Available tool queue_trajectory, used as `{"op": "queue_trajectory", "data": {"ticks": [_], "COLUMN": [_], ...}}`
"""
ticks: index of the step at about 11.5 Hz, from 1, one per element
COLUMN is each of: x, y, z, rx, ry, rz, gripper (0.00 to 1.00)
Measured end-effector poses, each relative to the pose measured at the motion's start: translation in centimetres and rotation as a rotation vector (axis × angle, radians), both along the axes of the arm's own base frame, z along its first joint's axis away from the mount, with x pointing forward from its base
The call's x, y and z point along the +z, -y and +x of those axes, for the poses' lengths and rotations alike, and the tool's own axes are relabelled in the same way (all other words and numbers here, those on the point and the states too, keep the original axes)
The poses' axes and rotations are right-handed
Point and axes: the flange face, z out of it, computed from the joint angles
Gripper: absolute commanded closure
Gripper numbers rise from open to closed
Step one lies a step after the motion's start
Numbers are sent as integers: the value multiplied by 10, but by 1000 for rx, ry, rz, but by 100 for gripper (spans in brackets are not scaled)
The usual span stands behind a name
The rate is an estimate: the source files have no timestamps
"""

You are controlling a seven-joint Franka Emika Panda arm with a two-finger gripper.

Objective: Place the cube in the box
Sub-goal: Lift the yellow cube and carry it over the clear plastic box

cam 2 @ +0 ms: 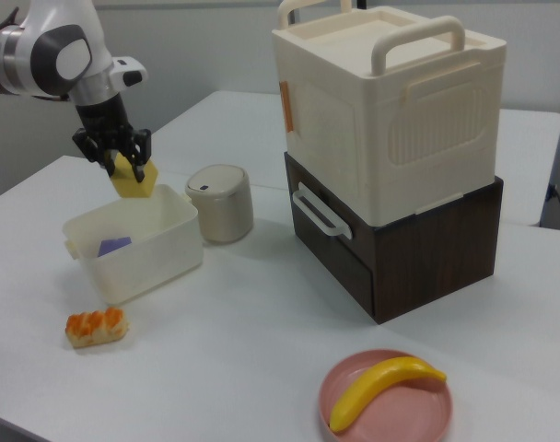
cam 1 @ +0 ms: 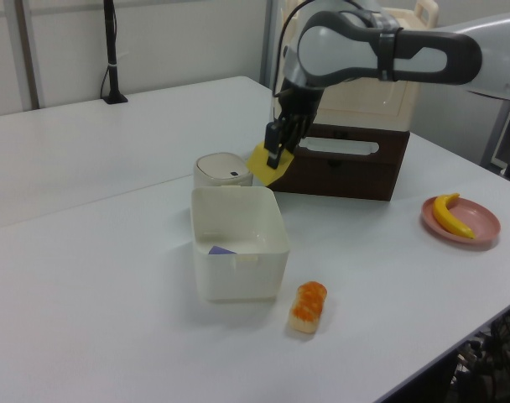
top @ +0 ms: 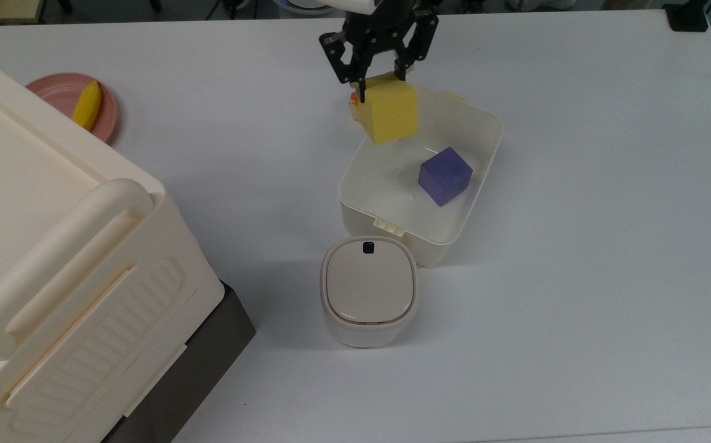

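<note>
Gripping the cube [top: 390, 114] between its black fingers, the end effector [top: 380, 77] hangs in the air above the box [top: 484, 178], at the box's end farthest from the small lidded bin [top: 369, 291]; in the left view the cube [cam 1: 266, 164] sits clear above the rim, tilted rather than square. Inside the box lies a purple cube [top: 445, 175], toward the top view's right, with bare floor on the top view's left of it. To do this step well, I would judge it best to carry the cube a little further inward over that bare patch, so it clears the rim and does not land on the purple cube, then lower it until it is well inside the walls before parting the fingers. Because the cube hangs tilted, a low release should keep it from bouncing or tipping out. A piece of toy food [cam 1: 309, 306] lies on the desk [top: 577, 277] just outside the box.
</note>
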Motion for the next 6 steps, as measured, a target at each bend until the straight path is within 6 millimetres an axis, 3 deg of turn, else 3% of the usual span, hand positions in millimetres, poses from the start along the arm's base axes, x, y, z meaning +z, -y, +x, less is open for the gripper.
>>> {"op": "queue_trajectory", "data": {"ticks": [3,4,5,6], "x": [-6,-8,-11,-14], "y": [-14,-18,-20,-21], "z": [-5,-8,-12,-16], "rx": [-142,-192,-226,-241], "ry": [-46,-68,-99,-131], "rz": [13,13,7,-3], "gripper": [60,42,0,0]}}
